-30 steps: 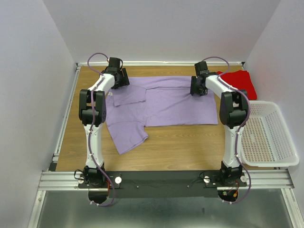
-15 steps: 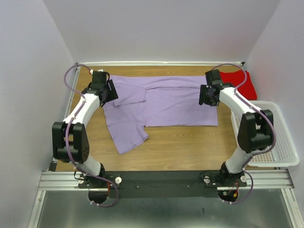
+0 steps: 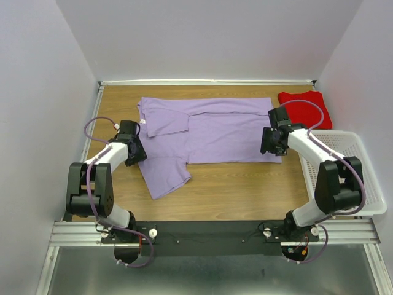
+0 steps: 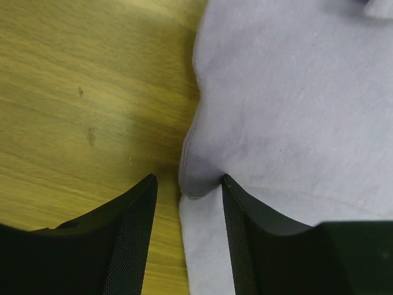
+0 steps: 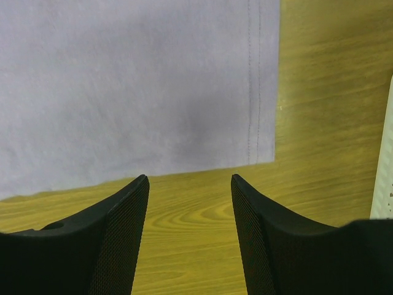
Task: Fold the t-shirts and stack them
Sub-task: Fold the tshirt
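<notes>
The lavender t-shirt (image 3: 209, 132) lies flat on the wooden table, its far part folded over toward me and one sleeve (image 3: 164, 175) sticking out at the near left. The folded red t-shirt (image 3: 305, 108) lies at the far right. My left gripper (image 3: 132, 150) is open at the shirt's left edge; in the left wrist view the cloth edge (image 4: 202, 153) lies between the fingers of this gripper (image 4: 187, 181). My right gripper (image 3: 270, 142) is open and empty. In the right wrist view it (image 5: 190, 178) is over bare wood just near the shirt's hemmed right corner (image 5: 261, 141).
A white perforated basket (image 3: 347, 178) stands at the table's right edge, close to the right arm; its rim shows in the right wrist view (image 5: 387, 160). Bare wood (image 3: 245, 190) lies between the shirt and the arm bases. Walls enclose the table on the left, far and right sides.
Both grippers have drawn back from the shirt's far corners toward me: the left to the shirt's left edge, the right to its near right corner. The shirt lies as before.
</notes>
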Robot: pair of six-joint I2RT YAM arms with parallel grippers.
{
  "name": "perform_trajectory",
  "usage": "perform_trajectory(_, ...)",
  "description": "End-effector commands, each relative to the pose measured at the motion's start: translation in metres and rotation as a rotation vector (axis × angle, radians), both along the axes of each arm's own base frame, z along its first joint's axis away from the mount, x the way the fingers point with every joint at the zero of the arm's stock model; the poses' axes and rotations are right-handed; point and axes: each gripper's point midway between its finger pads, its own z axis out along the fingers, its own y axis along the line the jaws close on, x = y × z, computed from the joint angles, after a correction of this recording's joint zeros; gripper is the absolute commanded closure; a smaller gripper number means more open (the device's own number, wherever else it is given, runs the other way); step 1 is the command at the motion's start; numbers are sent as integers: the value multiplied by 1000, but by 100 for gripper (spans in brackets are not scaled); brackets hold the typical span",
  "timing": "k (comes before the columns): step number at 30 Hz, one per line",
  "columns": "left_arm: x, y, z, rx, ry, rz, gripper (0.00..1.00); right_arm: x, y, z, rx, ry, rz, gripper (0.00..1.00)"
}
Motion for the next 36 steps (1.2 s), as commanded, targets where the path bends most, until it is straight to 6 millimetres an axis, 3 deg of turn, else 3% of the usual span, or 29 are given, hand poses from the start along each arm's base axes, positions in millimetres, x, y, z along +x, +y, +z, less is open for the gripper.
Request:
perform_trajectory(1, 15, 4, 10, 4, -84, 31, 46, -8, -3, 5, -4, -13, -19, 37)
perform_trajectory(10, 11, 10, 32, 6, -150, 47, 45, -13, -3, 9, 6, -30, -26, 37)
perform_trajectory(15, 7, 19, 20, 12, -116, 53, 50, -15, -3, 7, 8, -23, -33, 37)
perform_trajectory(22, -2, 11, -5, -18, -49, 16, 52, -20, -5, 4, 7, -15, -44, 37)
perform_trajectory(31, -13, 8, -19, -21, 0, -7, 52, -25, -7, 0, -1, -9, -62, 37)
perform_trajectory(33, -14, 8, -21, -15, 10, -8, 58, -26, -11, 1, -14, -12, -79, 37)
perform_trajectory(34, -15, 9, -21, -14, 11, -4, 70, -26, -12, 1, -20, -16, -85, 37)
perform_trajectory(36, -15, 7, -21, -15, 13, -8, 81, -26, -15, 1, -34, -18, -101, 37)
